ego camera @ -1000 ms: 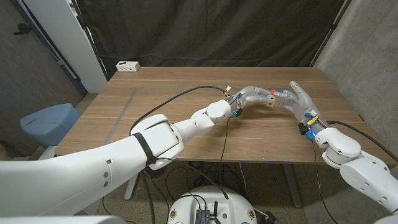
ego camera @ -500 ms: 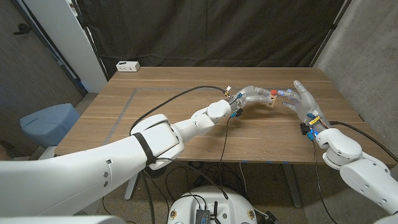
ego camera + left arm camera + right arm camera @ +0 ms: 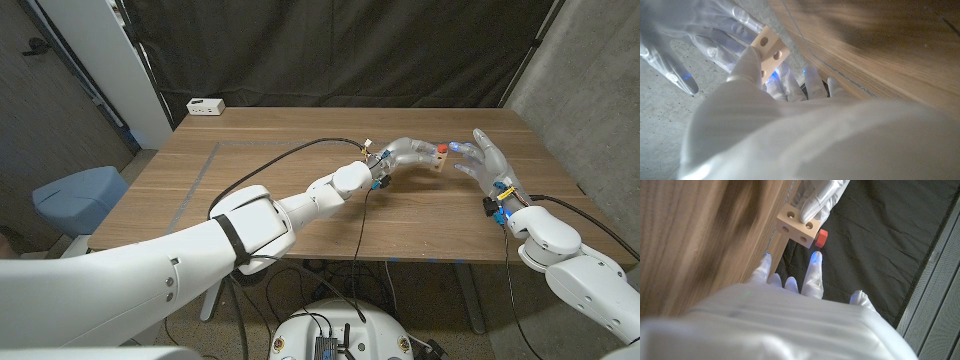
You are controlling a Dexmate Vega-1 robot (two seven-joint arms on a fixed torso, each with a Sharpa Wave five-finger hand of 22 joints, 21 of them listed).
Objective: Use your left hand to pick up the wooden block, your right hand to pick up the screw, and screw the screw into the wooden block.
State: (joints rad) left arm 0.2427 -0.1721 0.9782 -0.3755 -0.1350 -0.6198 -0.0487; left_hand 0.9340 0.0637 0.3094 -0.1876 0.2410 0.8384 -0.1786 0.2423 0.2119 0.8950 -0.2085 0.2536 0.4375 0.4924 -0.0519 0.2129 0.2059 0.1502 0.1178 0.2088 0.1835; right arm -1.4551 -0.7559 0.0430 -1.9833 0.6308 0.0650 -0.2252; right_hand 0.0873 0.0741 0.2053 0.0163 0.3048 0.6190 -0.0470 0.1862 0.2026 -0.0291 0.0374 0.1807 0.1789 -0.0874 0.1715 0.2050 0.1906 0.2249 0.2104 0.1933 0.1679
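My left hand [image 3: 408,152] holds the small wooden block [image 3: 436,162] well above the table, right of its middle. In the left wrist view the hand [image 3: 752,75] grips the block [image 3: 771,49], whose drilled holes show. A red-headed screw [image 3: 441,149] stands in the block's upper side; in the right wrist view its head [image 3: 821,237] sticks out of the block [image 3: 795,227]. My right hand [image 3: 484,162] hovers just right of the block, fingers spread. In that same view its fingertips [image 3: 815,259] stop short of the screw, and it holds nothing.
The wooden table [image 3: 280,135] carries a white power strip [image 3: 205,106] at its back left corner. A black cable [image 3: 300,150] runs over the middle to my left wrist. A blue-grey seat [image 3: 78,196] stands off the table's left side.
My right hand's fingertips have drawn back a little from the screw and block. The screw stays in the block, which my left hand keeps holding in place.
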